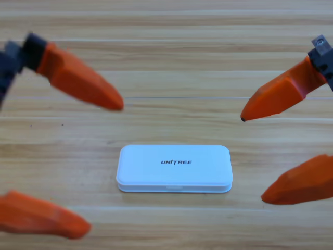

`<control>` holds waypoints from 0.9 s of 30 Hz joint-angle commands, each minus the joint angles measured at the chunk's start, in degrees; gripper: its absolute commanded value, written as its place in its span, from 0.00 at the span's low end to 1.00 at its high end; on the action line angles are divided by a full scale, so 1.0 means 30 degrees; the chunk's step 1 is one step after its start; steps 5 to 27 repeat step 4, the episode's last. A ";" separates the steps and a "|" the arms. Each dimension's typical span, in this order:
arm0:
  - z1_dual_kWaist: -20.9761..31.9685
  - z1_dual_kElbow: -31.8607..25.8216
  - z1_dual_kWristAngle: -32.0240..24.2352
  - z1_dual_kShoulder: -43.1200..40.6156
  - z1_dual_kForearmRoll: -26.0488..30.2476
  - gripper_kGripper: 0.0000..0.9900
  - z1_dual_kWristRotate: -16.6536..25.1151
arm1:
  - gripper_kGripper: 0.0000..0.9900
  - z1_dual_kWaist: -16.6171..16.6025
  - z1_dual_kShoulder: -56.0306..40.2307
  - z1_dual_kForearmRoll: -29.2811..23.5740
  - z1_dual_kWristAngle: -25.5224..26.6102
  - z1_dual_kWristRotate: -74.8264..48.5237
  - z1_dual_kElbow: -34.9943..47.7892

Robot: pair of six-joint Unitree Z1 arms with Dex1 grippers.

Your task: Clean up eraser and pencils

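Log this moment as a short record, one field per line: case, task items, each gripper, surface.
case: white UNITREE case, lid shut, lying flat at the table's middle
eraser and pencils: none in view
left gripper: open, at the picture's left edge, left of the case, not touching it
right gripper: open, at the picture's right edge, right of the case, not touching it
surface: wooden table
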 commanded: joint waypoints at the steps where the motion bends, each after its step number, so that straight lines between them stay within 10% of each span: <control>1: -0.0499 0.0964 0.0476 0.0431 -0.0510 1.00 -0.0114 | 0.93 -0.0447 0.0575 -0.0238 0.0337 -0.0018 0.0490; 27: -0.0470 0.1286 0.0506 0.0460 -0.0686 1.00 -0.0143 | 0.93 -0.0447 0.0575 -0.0209 0.0337 -0.0018 0.0519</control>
